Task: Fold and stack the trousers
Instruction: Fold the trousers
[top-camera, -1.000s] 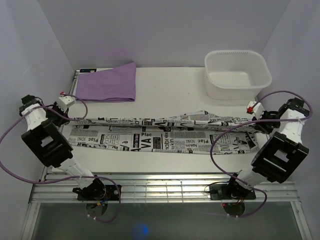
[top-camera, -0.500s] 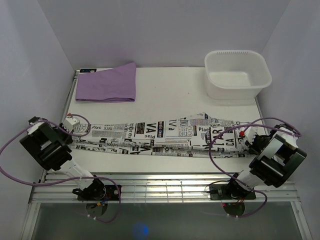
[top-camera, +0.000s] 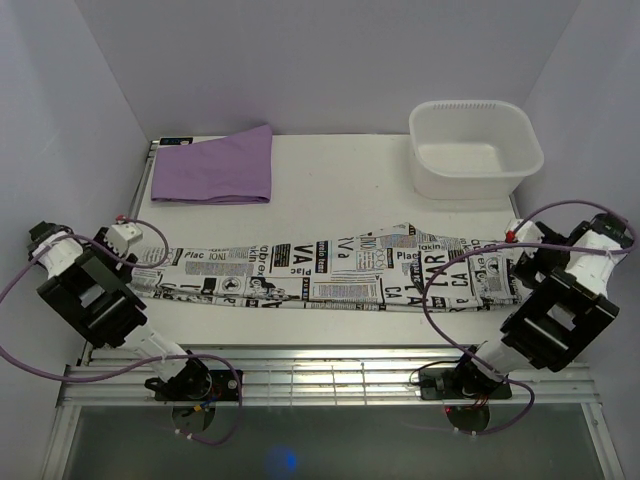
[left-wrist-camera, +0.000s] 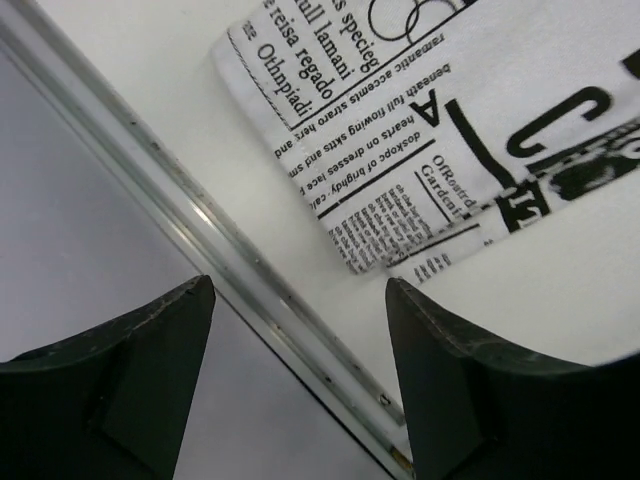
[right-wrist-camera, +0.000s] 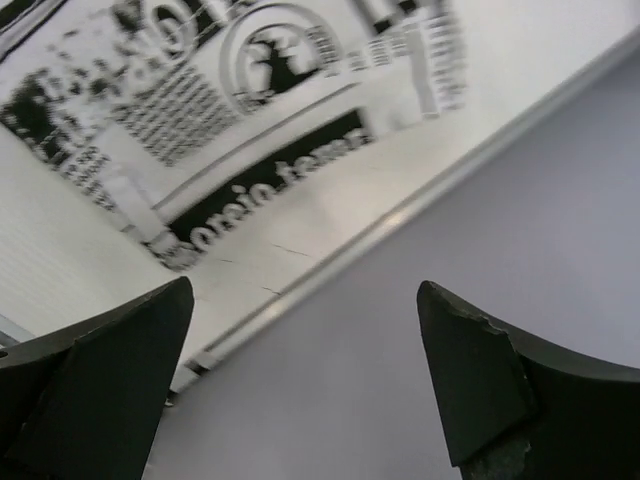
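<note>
White printed trousers (top-camera: 330, 272): they lie flat in one long band across the near half of the table (top-camera: 340, 195), an end by each arm, and look doubled lengthwise.
Left gripper (left-wrist-camera: 297, 290): the fingers are spread wide with nothing between them, hanging over the left end of the cloth, close to the metal edge rail (left-wrist-camera: 200, 215).
Right gripper (right-wrist-camera: 305, 290): it is likewise wide apart and empty over the right end. That view is blurred, so I cannot tell how near the cloth it hangs.
Purple cloth (top-camera: 213, 165): it sits folded at the far left, well apart from the trousers.
White tub (top-camera: 475, 150): it stands in the far right corner.
Feel of the fabric: to my eye it is thin, light and limp. It should sag and trail when lifted, and the two layers could slide apart.
Where to take hold: the corners of each end, pinching both layers together so neither lags behind.
Step in hand: as I judge it, the lengthwise fold is done and a crosswise fold, end over end, comes next.
</note>
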